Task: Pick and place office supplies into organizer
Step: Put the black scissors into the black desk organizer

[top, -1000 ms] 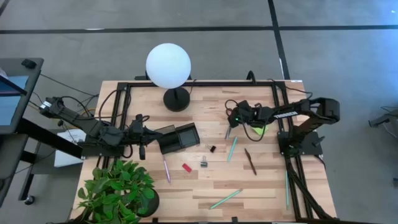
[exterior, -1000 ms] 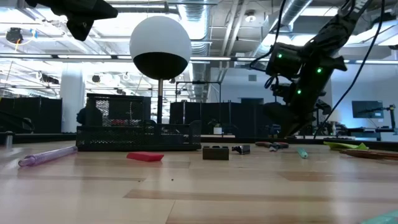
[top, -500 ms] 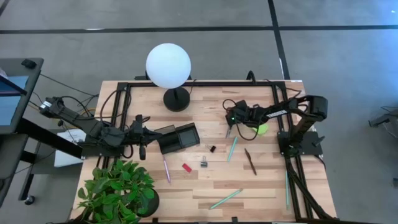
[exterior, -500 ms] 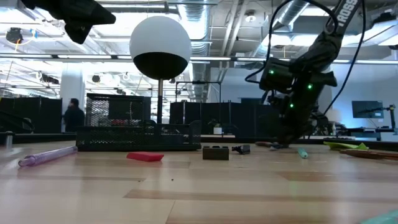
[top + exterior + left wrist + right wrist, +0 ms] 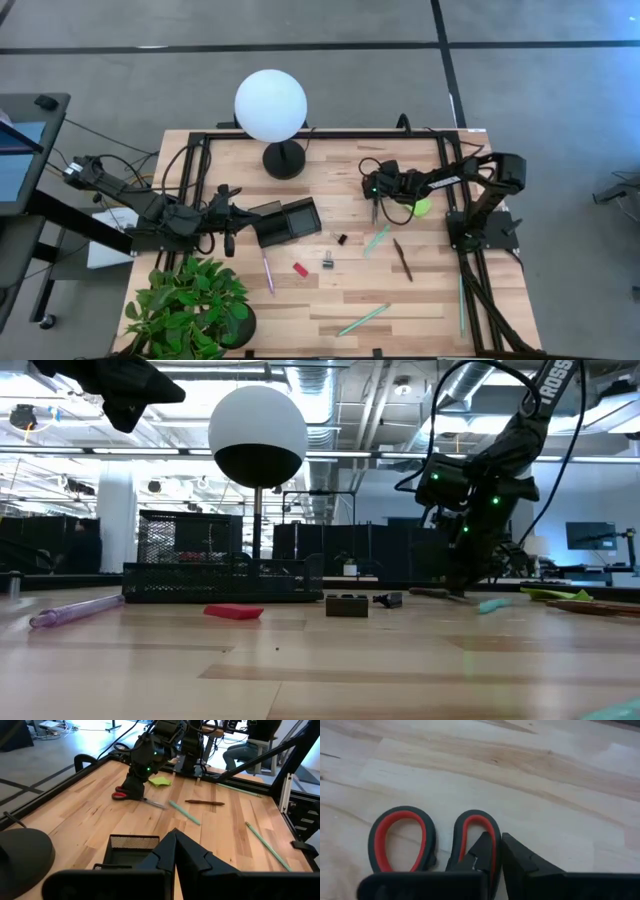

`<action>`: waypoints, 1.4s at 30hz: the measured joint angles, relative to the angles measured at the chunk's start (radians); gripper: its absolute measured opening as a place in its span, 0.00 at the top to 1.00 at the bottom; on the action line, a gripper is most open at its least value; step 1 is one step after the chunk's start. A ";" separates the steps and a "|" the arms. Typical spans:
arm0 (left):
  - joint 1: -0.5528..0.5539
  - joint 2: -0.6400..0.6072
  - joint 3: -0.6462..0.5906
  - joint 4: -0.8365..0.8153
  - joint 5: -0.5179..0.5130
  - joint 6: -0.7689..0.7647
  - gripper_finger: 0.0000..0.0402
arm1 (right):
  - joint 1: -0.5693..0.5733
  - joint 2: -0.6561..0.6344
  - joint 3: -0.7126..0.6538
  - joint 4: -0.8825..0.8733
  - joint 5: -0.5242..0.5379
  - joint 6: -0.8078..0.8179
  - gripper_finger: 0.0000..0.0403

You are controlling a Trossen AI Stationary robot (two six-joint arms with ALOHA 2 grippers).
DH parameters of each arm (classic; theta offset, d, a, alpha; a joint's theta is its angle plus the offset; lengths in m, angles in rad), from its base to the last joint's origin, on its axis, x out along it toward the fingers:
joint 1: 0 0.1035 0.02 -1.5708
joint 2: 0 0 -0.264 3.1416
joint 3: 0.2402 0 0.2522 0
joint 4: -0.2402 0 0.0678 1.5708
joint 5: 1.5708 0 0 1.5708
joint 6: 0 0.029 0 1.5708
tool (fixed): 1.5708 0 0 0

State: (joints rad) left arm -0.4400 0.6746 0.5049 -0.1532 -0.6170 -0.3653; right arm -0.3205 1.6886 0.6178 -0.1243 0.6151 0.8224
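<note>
Right gripper [image 5: 495, 851] reaches down, nearly closed around 1 scissors [image 5: 432, 840] handle loop, right of organizer [image 5: 288, 221]; left gripper [image 5: 174, 851] pinched together, empty, beside organizer.

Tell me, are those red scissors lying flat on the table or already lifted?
Flat on the table: the scissors rest on the wood, handles side by side, right gripper down at one handle.

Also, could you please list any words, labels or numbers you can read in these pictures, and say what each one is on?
"ROSS": white letters on the right arm in the low view, cut off by the picture's edge.
The screens in the room behind the table are too blurred to read.
No other text shows on the office supplies, the organizer or the table.
</note>
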 joint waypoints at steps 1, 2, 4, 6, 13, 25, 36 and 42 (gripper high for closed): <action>0.000 0.000 0.000 0.000 0.000 0.000 1.00 | 0.001 0.000 0.000 0.003 0.000 0.000 0.97; 0.000 0.000 0.000 0.000 0.000 0.000 1.00 | 0.005 0.000 -0.001 0.007 0.000 0.001 0.96; 0.000 0.000 0.000 0.000 0.000 0.000 1.00 | 0.012 -0.002 -0.002 0.016 0.004 0.000 0.94; 0.000 0.000 0.000 0.000 0.000 0.000 1.00 | 0.025 -0.005 -0.005 0.031 0.017 -0.001 0.94; 0.000 0.000 0.000 0.000 0.000 0.000 1.00 | 0.116 -0.031 -0.005 0.288 0.126 -0.040 0.98; 0.000 0.000 0.000 0.048 -0.001 0.048 1.00 | 0.298 -0.031 -0.003 1.208 0.137 -0.553 0.98; 0.000 -0.001 0.000 0.399 -0.001 0.440 1.00 | 0.284 -0.017 0.114 1.440 -0.151 -0.736 0.96; 0.000 -0.006 0.002 0.463 0.005 0.544 1.00 | 0.295 0.162 0.351 1.448 -0.277 -0.852 0.97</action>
State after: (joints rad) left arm -0.4398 0.6684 0.5064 0.3099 -0.6119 0.1787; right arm -0.0258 1.8509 0.9686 1.3239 0.3386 -0.0295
